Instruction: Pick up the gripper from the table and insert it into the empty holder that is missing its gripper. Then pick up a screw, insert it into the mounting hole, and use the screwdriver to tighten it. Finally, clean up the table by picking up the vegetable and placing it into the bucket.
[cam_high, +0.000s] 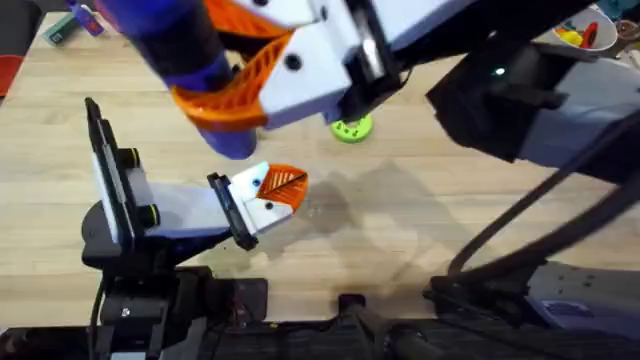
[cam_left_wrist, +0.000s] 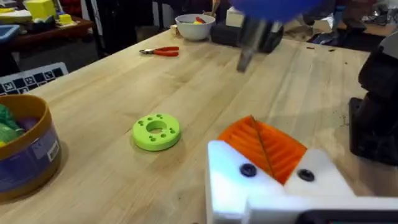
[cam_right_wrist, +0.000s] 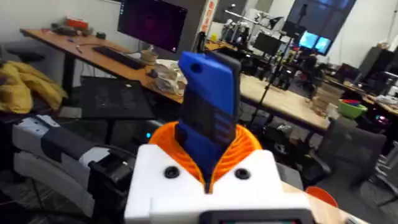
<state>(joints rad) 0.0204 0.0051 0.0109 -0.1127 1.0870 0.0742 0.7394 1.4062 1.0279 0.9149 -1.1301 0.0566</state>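
**Item:** blue pen-shaped electric screwdriver (cam_right_wrist: 208, 99), plastic body, with a darker flat panel down one face.

**Location:** clamped in the jaws of the right gripper (cam_right_wrist: 208, 163), lifted clear of the light wooden tabletop (cam_left_wrist: 205, 81). The body stands up out of the jaws. In the left wrist view the metal tip end points down, above the tabletop and well apart from the other items.

**Jaw state:**
- Right jaws are closed on the screwdriver's body, with an orange ribbed pad on either side of it.
- Left gripper (cam_left_wrist: 260, 146) hangs low over the tabletop. Its orange pads appear pressed together with nothing between them.

**Handling (judged):**
- Rigid and moderately heavy for its size, probably weighted toward the motor body.
- The smooth casing is likely to slip or twist under tightening torque.
- Best taken around the mid-body, as it is now, with the ribbed pads square to the flat panel so the tool cannot roll.
- The thin bit is the delicate part and should be kept free of side load.

**Nearby:**
- A light green round plastic disc (cam_left_wrist: 156, 131) lies ahead of the left jaws.
- A blue-purple cup-shaped bucket with a tan rim (cam_left_wrist: 34, 158) stands off to one side of them. Something green shows inside it, but I cannot tell what.
- Red-handled pliers (cam_left_wrist: 160, 51) and a white bowl (cam_left_wrist: 194, 28) lie far beyond the left jaws.
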